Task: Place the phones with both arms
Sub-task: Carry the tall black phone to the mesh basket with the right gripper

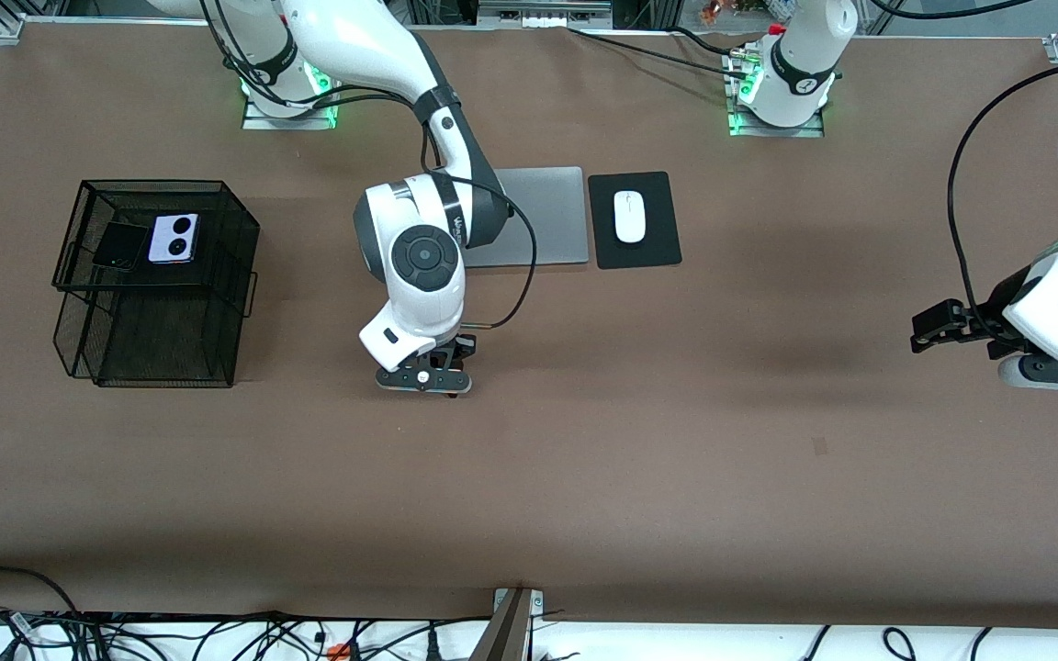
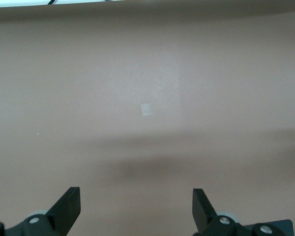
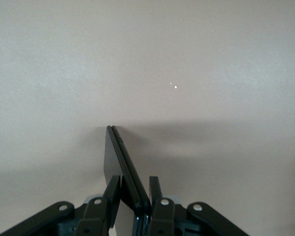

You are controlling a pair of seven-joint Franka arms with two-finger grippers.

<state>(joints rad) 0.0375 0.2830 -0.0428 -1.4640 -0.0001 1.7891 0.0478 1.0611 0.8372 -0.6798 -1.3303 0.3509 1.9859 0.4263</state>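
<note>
The right gripper (image 1: 425, 375) is low over the middle of the brown table (image 1: 676, 441), nearer to the front camera than the silver laptop (image 1: 538, 216), and its 2 fingers (image 3: 112, 194) are pinched on the broad faces of the slim black slab phone (image 3: 119, 162), which stands on edge between them. Whether the phone's lower edge touches the table cannot be told. The other 2 phones, a black flip phone (image 1: 120, 246) and a pale-lilac flip phone (image 1: 174, 238) with 2 black circles, lie side by side on the top tier of the black wire-mesh rack (image 1: 217, 303) toward the right arm's end of the table, so the rack is probably the goal for this third phone too. The left gripper (image 2: 136, 206) waits over bare table at the left arm's end, its fingers spread wide and holding nothing. A white mouse (image 1: 629, 217) rests on a black mouse pad (image 1: 658, 248) beside the laptop.
</note>
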